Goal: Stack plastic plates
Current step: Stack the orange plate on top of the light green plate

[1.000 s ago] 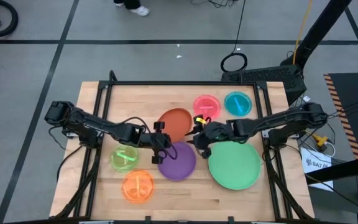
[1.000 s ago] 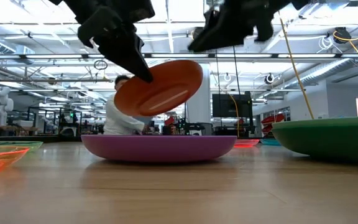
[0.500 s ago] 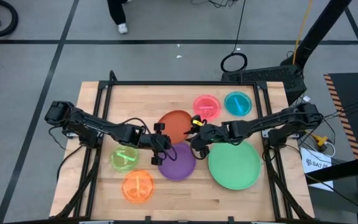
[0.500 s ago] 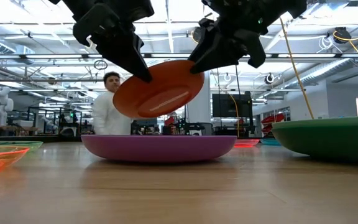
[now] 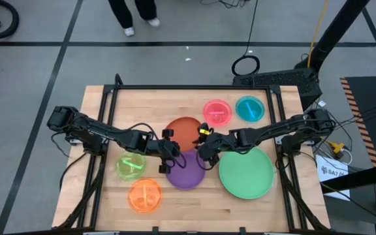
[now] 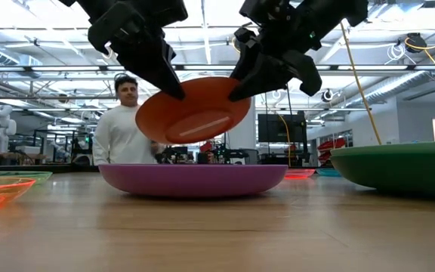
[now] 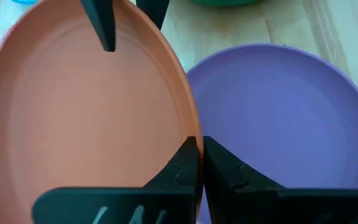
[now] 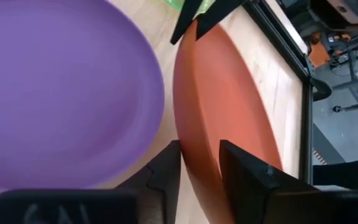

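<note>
Since a sec ago my right gripper [image 6: 266, 64] closed in w/ fingers straddling the orange-red plate [image 6: 193, 111]'s rim, not clamped; left gripper [image 7: 199, 163] pinches opposite edge. Plate's tilted above purple plate [image 6: 193, 180]. Light, stiff, slick; grip rim only.

text: none readable | white tag [image 5: 333, 171] right of table [image 5: 109, 196]: dark marks, too small to read | plates: no words or numbers

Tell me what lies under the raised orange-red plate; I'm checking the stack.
The round purple plastic plate lies partly beneath the tilted orange-red plastic plate, air between them. The wooden table behind it is hidden.
</note>
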`<action>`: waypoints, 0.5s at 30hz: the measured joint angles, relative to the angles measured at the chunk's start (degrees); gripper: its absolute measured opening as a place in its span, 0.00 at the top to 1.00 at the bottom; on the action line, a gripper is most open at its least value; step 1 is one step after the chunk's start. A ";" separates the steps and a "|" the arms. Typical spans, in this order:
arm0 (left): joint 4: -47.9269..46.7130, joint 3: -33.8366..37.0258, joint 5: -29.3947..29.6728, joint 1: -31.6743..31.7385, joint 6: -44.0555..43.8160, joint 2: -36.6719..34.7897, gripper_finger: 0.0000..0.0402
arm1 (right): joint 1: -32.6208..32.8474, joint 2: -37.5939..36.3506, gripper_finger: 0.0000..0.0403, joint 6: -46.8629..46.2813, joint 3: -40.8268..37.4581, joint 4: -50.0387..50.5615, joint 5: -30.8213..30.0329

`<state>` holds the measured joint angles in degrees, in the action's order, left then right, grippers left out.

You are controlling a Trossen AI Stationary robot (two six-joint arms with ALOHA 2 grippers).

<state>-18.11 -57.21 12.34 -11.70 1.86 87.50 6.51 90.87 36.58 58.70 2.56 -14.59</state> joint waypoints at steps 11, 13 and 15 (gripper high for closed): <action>1.49 -0.15 1.25 0.07 1.11 -0.13 0.90 | 0.04 -0.04 0.90 1.89 -0.15 0.10 0.73; 1.85 -0.15 1.26 0.07 1.49 -0.13 0.89 | 0.06 -0.04 0.93 2.09 -0.13 0.31 0.79; 1.97 -0.19 1.25 0.06 1.83 -0.15 0.89 | 0.06 -0.04 0.95 2.17 -0.15 0.43 0.78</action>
<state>-16.14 -57.40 13.58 -11.64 3.69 87.35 6.57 90.83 38.75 58.55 2.99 -13.81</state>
